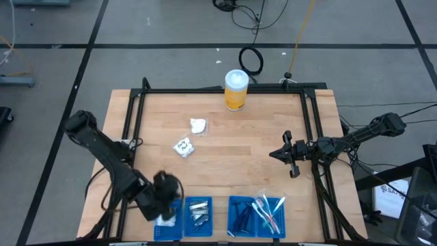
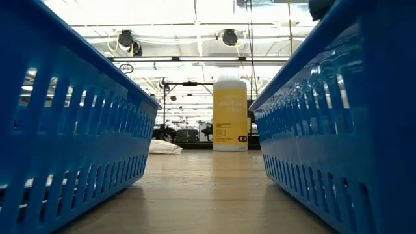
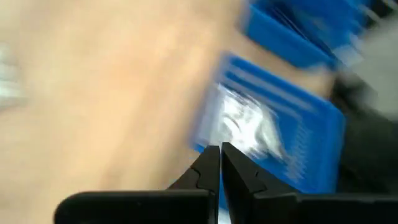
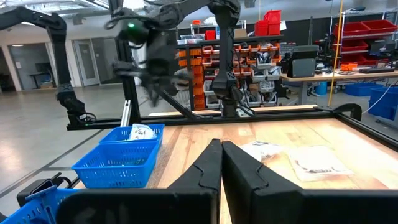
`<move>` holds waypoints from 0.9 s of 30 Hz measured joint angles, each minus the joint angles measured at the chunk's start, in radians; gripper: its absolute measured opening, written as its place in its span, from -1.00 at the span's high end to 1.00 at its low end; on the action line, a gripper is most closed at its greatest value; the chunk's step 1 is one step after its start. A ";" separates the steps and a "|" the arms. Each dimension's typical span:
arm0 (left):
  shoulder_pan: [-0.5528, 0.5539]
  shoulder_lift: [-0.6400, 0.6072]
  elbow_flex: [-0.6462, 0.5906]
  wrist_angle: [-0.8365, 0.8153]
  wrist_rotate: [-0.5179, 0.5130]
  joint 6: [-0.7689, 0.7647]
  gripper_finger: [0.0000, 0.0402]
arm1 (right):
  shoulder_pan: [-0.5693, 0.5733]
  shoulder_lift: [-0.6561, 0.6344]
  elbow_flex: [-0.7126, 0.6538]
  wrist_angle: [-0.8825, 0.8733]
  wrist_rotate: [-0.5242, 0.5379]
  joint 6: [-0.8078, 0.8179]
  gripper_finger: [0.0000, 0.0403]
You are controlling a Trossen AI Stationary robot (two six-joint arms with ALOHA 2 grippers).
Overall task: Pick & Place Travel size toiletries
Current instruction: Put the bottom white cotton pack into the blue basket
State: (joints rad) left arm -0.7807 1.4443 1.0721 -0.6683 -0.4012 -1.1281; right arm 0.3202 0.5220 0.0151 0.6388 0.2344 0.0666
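Sorting nearly complete: left gripper (image 1: 166,205), fingers closed and empty, hovers above the packet tray (image 1: 166,229); two white packets (image 1: 183,146) remain on the table; right gripper (image 1: 278,154), closed, waits.

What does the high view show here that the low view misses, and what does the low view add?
Only the high view shows both arms: the left gripper over the leftmost blue tray, the right gripper waiting over the table's right side. It also shows the tray contents, silver tubes, dark blue sticks and clear-wrapped brushes, plus a second white packet. Only the low view shows the room's ceiling lights and the tray walls side-on. Both show the yellow canister and a white packet on the table.
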 joint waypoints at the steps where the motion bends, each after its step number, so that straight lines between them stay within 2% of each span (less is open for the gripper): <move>1: 0.015 -0.017 0.000 -0.048 -0.049 -0.028 0.94 | 0.000 0.000 0.000 0.000 0.000 0.000 0.98; 3: 0.061 -0.042 0.000 -0.138 -0.099 -0.070 0.93 | 0.000 0.000 0.000 0.000 0.000 0.000 0.98; 5: 0.126 -0.049 0.000 -0.236 -0.099 -0.057 0.87 | 0.000 0.000 0.000 0.000 0.000 0.000 0.98; 8: 0.242 -0.048 -0.006 -0.316 -0.101 -0.052 0.67 | 0.000 0.000 0.000 0.000 0.000 0.000 0.98; 11: 0.380 -0.035 -0.025 -0.291 -0.085 -0.030 0.39 | 0.000 0.000 0.000 0.000 0.000 0.000 0.98; 14: 0.506 -0.022 -0.064 -0.231 -0.018 0.055 0.12 | 0.000 0.000 0.000 0.000 0.000 0.000 0.98; 18: 0.659 0.001 -0.155 -0.094 0.086 0.147 -0.12 | 0.000 0.000 0.000 0.000 0.000 0.000 0.98; 22: 0.774 0.010 -0.234 0.009 0.147 0.201 -0.17 | 0.000 0.000 0.000 0.000 0.000 0.000 0.98; 27: 0.854 0.010 -0.295 0.045 0.201 0.210 -0.09 | 0.000 0.000 0.000 0.000 0.000 0.000 0.98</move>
State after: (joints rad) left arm 0.0737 1.4540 0.7770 -0.6230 -0.2007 -0.9179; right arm 0.3205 0.5221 0.0151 0.6384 0.2343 0.0666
